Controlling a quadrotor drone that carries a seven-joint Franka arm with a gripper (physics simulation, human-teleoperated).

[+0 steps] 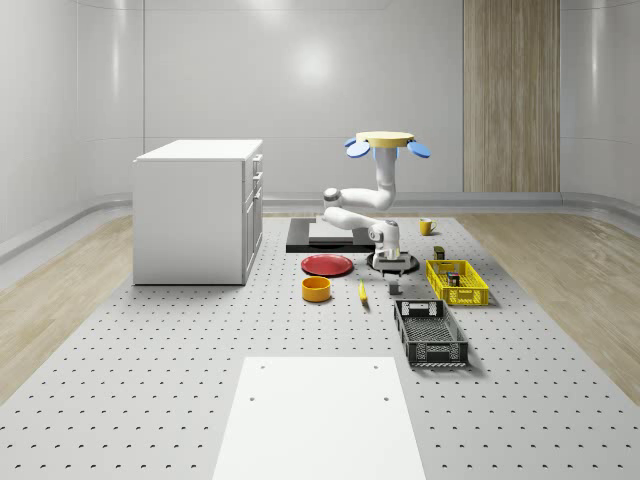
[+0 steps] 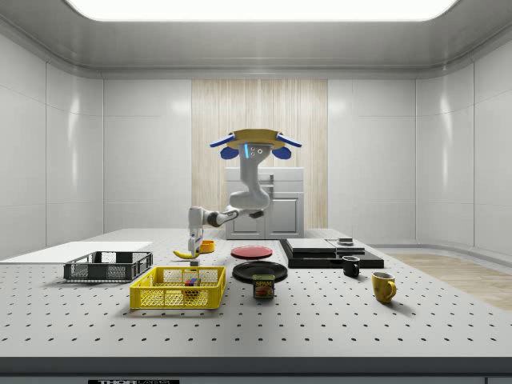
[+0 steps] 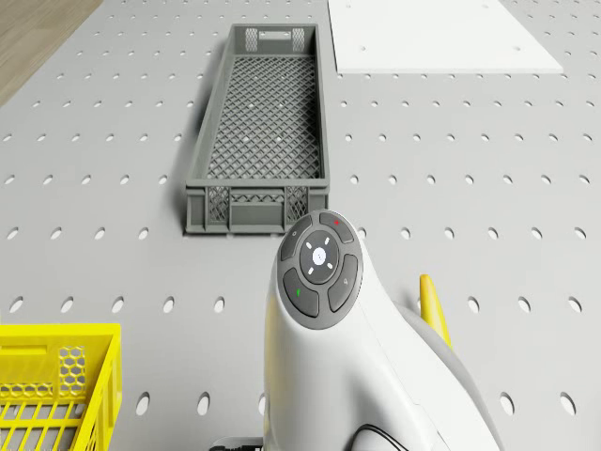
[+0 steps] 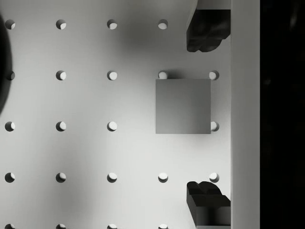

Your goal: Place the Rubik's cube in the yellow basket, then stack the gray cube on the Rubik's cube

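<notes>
The gray cube [image 4: 183,106] lies on the perforated table, seen from straight above in the wrist view. My gripper [image 4: 208,117] hangs open over it, one dark fingertip [image 4: 207,31] on each side, and part of the cube sits in the gap between them. In the whole-scene view the gray cube [image 1: 396,290] is small, just below the gripper [image 1: 394,274]. The Rubik's cube [image 2: 192,282] rests inside the yellow basket [image 2: 178,298]. The drone [image 2: 256,144] hovers high above the table, its arm bent down to the gripper [image 2: 194,248].
A gray crate [image 3: 258,132] stands beyond the gripper, with a white slab [image 3: 441,38] behind it. A banana [image 1: 362,292], orange bowl [image 1: 316,289], red plate [image 1: 327,265] and black plate [image 2: 260,271] lie close by. A Spam can [image 2: 263,286] and two mugs stand farther off.
</notes>
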